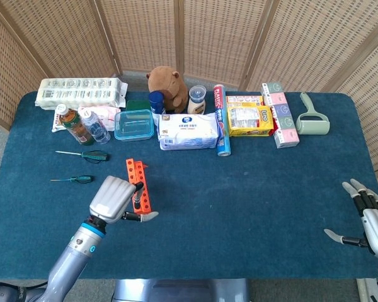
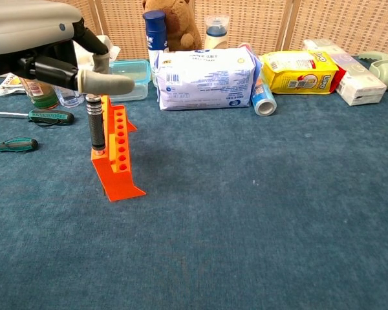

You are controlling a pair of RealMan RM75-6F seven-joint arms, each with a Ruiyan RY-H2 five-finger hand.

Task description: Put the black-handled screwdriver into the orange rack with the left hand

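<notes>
The black-handled screwdriver (image 2: 96, 126) stands upright in the near end of the orange rack (image 2: 120, 163), its tip down in a hole. From above, the rack (image 1: 142, 186) sits left of the table's middle, with the handle (image 1: 137, 200) beside my left hand (image 1: 112, 200). In the chest view that left hand (image 2: 46, 50) hovers over the handle's top with its thumb stretched out just above it; no fingers wrap the handle. Whether the thumb touches the top is unclear. My right hand (image 1: 368, 221) hovers open at the table's far right edge.
Two green-handled screwdrivers (image 1: 83, 155) (image 1: 72, 180) lie left of the rack. Along the back stand bottles (image 1: 75, 124), a clear box (image 1: 134, 124), a wipes pack (image 1: 188, 131), a plush toy (image 1: 167, 80), a yellow packet (image 1: 249, 119) and a lint roller (image 1: 312, 116).
</notes>
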